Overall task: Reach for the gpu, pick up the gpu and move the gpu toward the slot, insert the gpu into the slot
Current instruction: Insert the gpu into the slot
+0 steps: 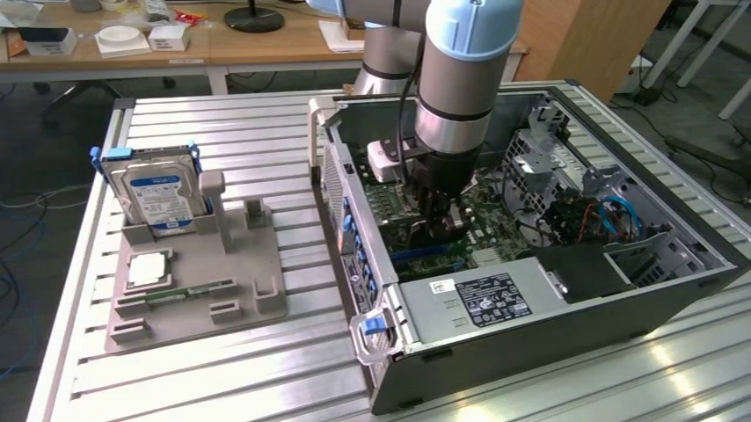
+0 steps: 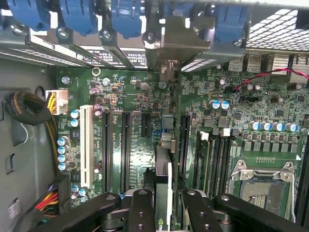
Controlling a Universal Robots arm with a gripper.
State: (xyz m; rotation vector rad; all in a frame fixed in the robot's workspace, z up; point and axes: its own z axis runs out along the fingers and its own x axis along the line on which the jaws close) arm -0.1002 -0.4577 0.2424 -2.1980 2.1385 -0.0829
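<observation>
My gripper (image 1: 439,227) reaches down inside the open computer case (image 1: 528,352), over the green motherboard (image 1: 476,224). In the wrist view the gripper (image 2: 166,200) is shut on the gpu (image 2: 163,171), which shows edge-on as a thin dark card between the two black fingers (image 2: 141,208). The card's pale metal bracket end (image 2: 169,46) lies against the case's rear panel. Long black slots (image 2: 125,145) run parallel on either side of the card. The slot directly beneath the card is hidden by it, and I cannot tell how deep the card sits.
Blue retaining latches (image 2: 77,17) line the rear panel. A CPU socket (image 2: 263,186) and cable bundles (image 2: 29,108) flank the slots. Outside the case, a grey fixture (image 1: 235,303) holds a blue-labelled hard drive (image 1: 158,198) and a green memory stick (image 1: 176,293).
</observation>
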